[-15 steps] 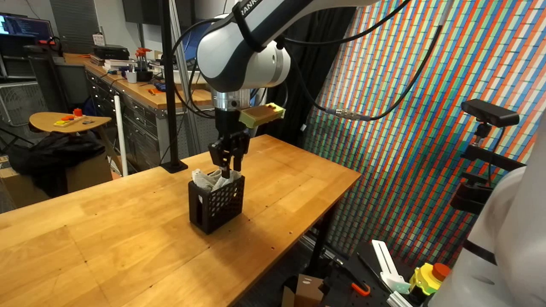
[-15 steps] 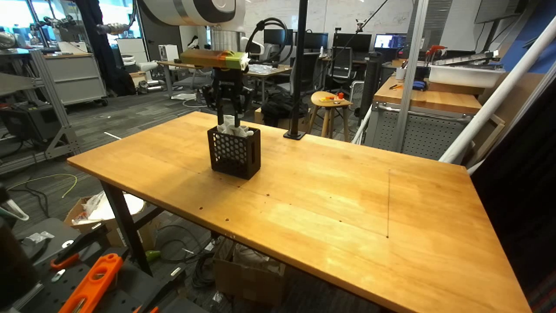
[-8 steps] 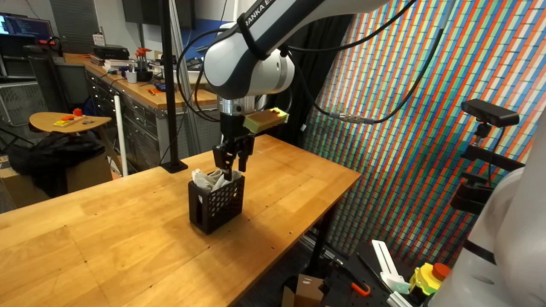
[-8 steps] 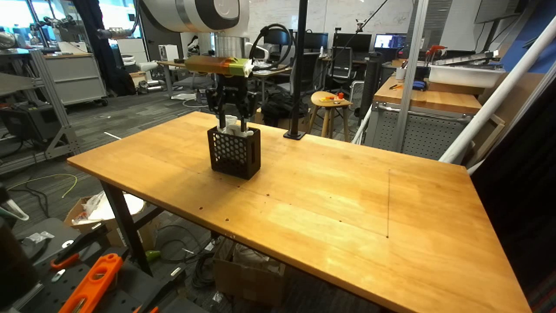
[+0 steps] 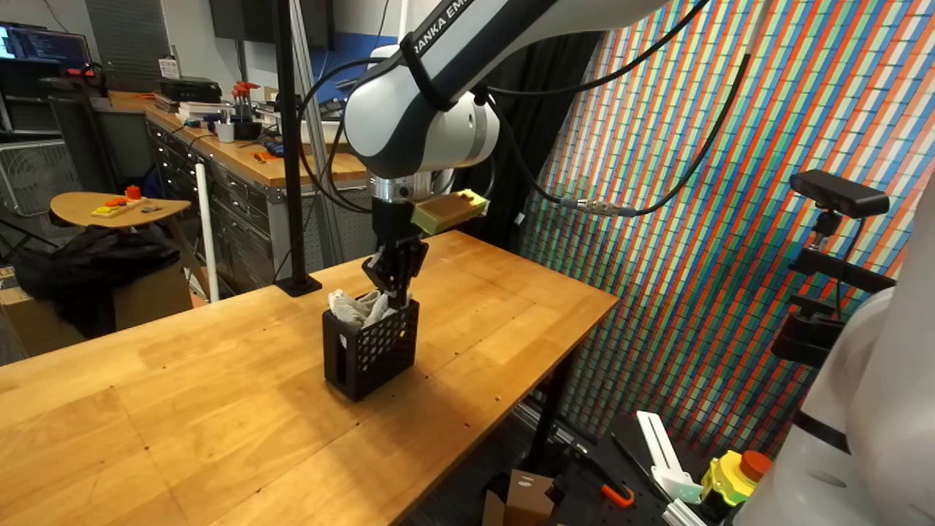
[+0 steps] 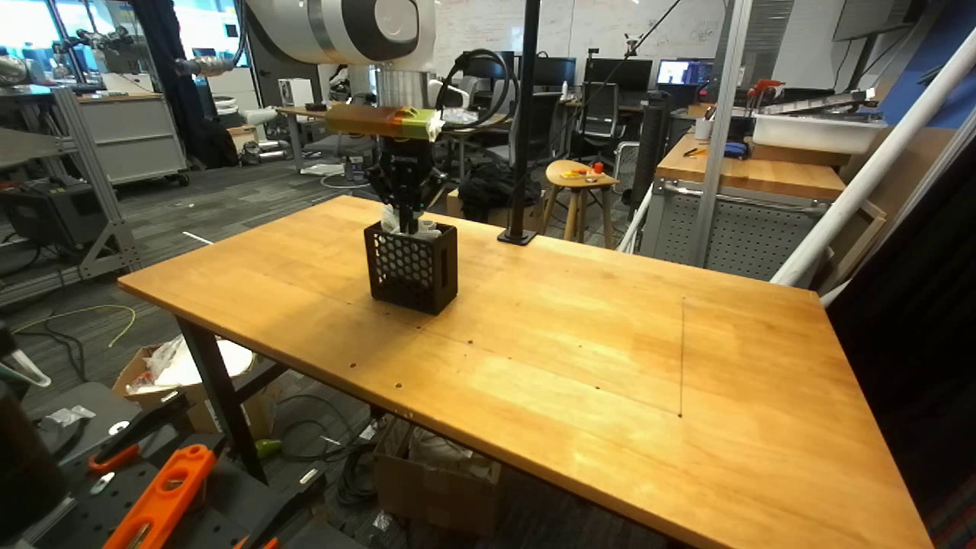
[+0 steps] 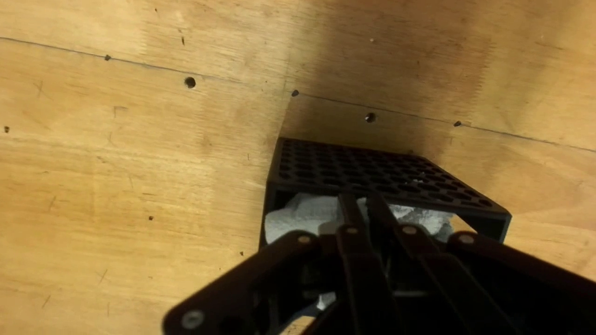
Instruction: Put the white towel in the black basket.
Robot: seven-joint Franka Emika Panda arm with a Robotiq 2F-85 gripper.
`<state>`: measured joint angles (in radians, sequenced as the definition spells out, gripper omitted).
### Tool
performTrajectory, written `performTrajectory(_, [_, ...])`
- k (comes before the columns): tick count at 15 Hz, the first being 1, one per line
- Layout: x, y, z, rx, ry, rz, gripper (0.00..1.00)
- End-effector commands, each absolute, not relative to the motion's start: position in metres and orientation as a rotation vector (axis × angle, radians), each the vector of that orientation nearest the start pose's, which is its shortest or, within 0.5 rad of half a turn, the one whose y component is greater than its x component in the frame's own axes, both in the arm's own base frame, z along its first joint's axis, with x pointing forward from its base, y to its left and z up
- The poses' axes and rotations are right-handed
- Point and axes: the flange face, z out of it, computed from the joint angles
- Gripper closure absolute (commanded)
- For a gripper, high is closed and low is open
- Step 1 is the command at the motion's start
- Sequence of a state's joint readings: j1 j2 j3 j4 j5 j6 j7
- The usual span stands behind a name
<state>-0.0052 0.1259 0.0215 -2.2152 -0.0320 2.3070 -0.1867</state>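
"Where is the white towel (image 5: 348,310)?"

"Bunched inside the black basket (image 6: 412,267), which stands upright, left of centre in both exterior views. Some of it pokes above the rim. In the wrist view it lies low in the frame, right of centre, spread across much of the basket's mouth and partly hidden behind my gripper (image 7: 359,197)."

"And how does that gripper stand?"

"Over the basket, pointing down. My fingers (image 7: 350,211) lie close together; the wrist view shows a thin slit between the tips, with something pale in it. Whether any of the towel is pinched there, I can't say. The tips reach about rim level, just beside the top edge of the honeycomb wall (image 7: 340,167); I can't make out whether they touch it."

"What is under the basket?"

"A wooden table (image 5: 219,416). In an exterior view a black post (image 6: 525,130) rises from near its far edge, to the right of my gripper in the frame."

"And that thing higher up on you?"

"A yellow and brown block (image 5: 447,212), which shows above my fingers in both exterior views."
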Motion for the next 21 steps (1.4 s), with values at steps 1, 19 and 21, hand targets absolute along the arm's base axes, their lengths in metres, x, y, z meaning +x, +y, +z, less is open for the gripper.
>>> performTrajectory(1, [0.545,0.016,0.324,-3.142,-0.38,0.016,1.0])
performTrajectory(19, [0.571,0.057,0.272,-3.079,-0.486,0.054,0.97])
performTrajectory(21, [0.569,0.058,0.257,-3.066,-0.478,0.083,0.97])
